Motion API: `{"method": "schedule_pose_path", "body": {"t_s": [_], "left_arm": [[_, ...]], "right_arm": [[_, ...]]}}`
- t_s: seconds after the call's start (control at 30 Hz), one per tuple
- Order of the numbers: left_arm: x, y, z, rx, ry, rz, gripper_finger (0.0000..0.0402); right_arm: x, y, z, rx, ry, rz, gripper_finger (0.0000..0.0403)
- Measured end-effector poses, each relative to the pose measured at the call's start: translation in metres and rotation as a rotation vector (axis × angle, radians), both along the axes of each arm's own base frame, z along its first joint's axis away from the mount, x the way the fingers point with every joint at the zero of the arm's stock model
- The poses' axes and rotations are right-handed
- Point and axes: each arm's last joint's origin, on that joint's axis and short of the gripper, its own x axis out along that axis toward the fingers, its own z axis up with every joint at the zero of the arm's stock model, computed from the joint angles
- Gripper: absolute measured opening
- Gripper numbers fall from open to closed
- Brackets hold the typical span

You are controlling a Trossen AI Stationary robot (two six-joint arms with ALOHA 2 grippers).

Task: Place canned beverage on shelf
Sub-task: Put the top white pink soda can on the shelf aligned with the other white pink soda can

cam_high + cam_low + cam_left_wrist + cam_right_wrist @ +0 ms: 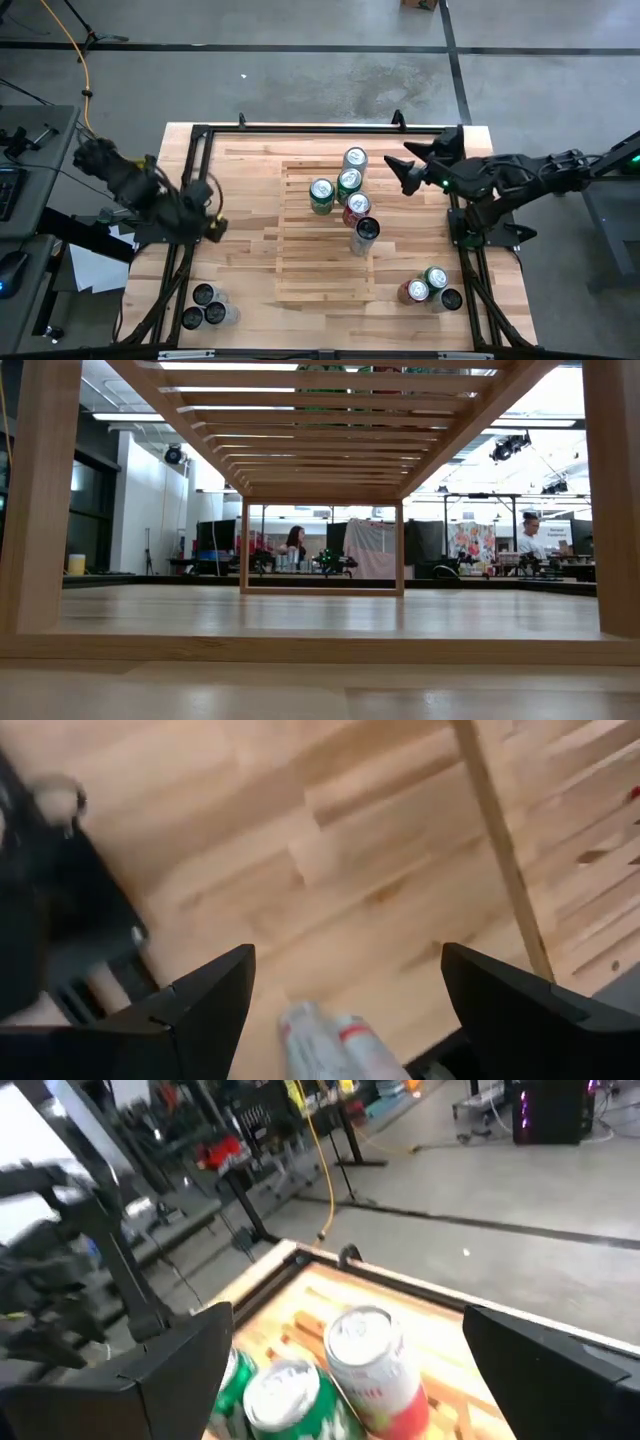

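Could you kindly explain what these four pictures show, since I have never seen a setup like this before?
It is a robot with two dark arms at a wooden table. One picture looks straight down, one looks level across the tabletop under the slatted shelf, and two come from cameras on the wrists. Five cans stand on the shelf. Three more wait at the table's near right corner, and three dark ones at its near left. The left claw sits over the table's left side, the right claw at the shelf's far right corner. Both are open and hold nothing.
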Motion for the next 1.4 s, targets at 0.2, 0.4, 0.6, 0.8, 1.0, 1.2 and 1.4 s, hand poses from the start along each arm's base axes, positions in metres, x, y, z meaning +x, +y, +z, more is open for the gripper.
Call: {"method": "schedule_pose_path", "body": {"t_s": [0.2, 0.4, 0.6, 0.8, 1.0, 1.2, 1.4], "left_arm": [[0.002, -0.053, -0.021, -0.097, 0.164, 0.139, 0.0312], [0.007, -0.097, -0.037, -0.172, 0.269, 0.209, 0.0312], [0.019, -0.116, -0.057, -0.130, 0.387, 0.238, 0.0312], [0.023, -0.124, -0.065, -0.119, 0.413, 0.248, 0.0312], [0.025, -0.125, -0.065, -0.118, 0.387, 0.245, 0.0312], [0.025, -0.124, -0.070, -0.113, 0.400, 0.246, 0.0312], [0.026, -0.127, -0.077, -0.131, 0.390, 0.240, 0.0312]], "right_arm": [[-0.004, 0.000, -0.010, 0.018, 0.105, 0.052, 0.0381], [-0.005, 0.001, -0.015, 0.032, 0.170, 0.107, 0.0381], [-0.006, 0.003, -0.017, 0.058, 0.197, 0.166, 0.0381], [-0.006, 0.003, -0.017, 0.067, 0.199, 0.183, 0.0381], [-0.006, 0.003, -0.017, 0.067, 0.199, 0.183, 0.0381], [-0.006, 0.003, -0.017, 0.067, 0.199, 0.183, 0.0381], [-0.006, 0.003, -0.017, 0.067, 0.198, 0.182, 0.0381]]}}
